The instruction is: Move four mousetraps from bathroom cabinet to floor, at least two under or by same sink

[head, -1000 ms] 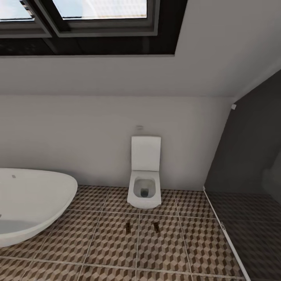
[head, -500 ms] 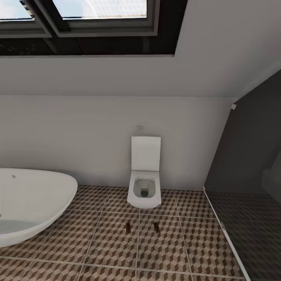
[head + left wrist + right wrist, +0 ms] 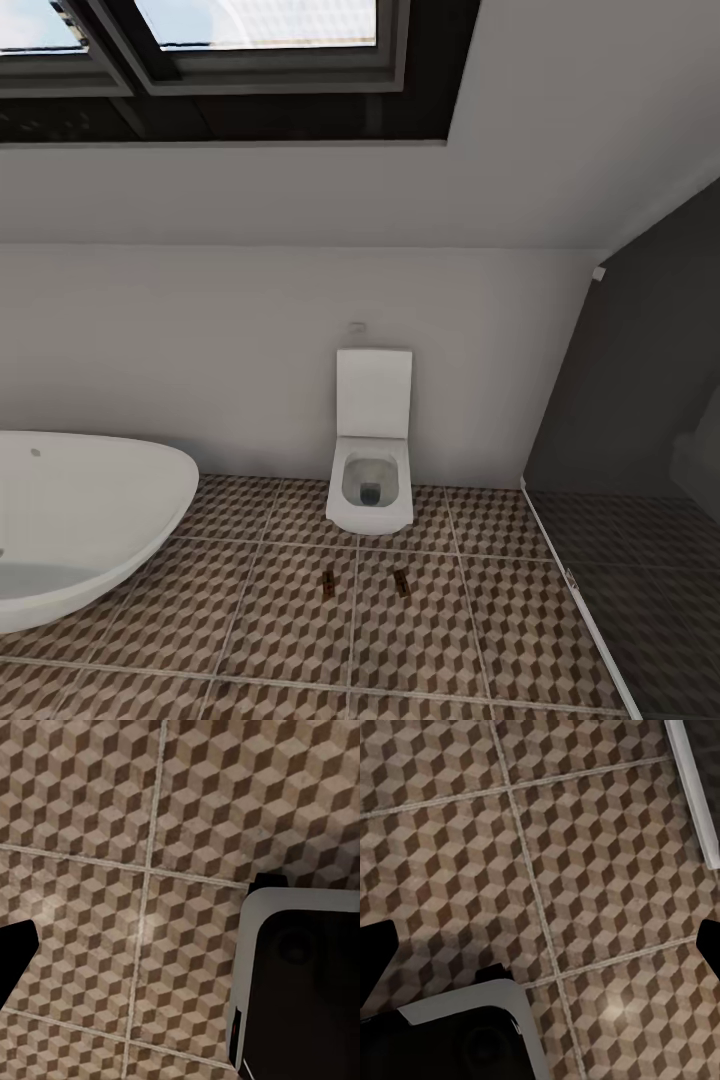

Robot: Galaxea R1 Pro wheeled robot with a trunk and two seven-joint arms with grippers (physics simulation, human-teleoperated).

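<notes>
Two small flat mousetraps (image 3: 328, 581) (image 3: 401, 581) lie on the cube-patterned bathroom floor (image 3: 290, 620), side by side just in front of the toilet. The cabinet and the sink are out of view. In the right wrist view my right gripper (image 3: 540, 960) hangs over bare floor tiles (image 3: 585, 855), its two dark fingertips (image 3: 375, 952) wide apart with nothing between them. In the left wrist view my left gripper (image 3: 180, 960) is also above the tiles (image 3: 112, 832). One dark fingertip (image 3: 15, 952) shows at the picture's edge and nothing is held.
A white toilet (image 3: 372, 455) stands against the back wall and a white oval bathtub (image 3: 80, 520) sits at the left. A dark glass shower partition (image 3: 630, 450) with a pale floor rail (image 3: 690, 787) closes off the right. The robot's dark base (image 3: 300, 990) (image 3: 457, 1035) shows in both wrist views.
</notes>
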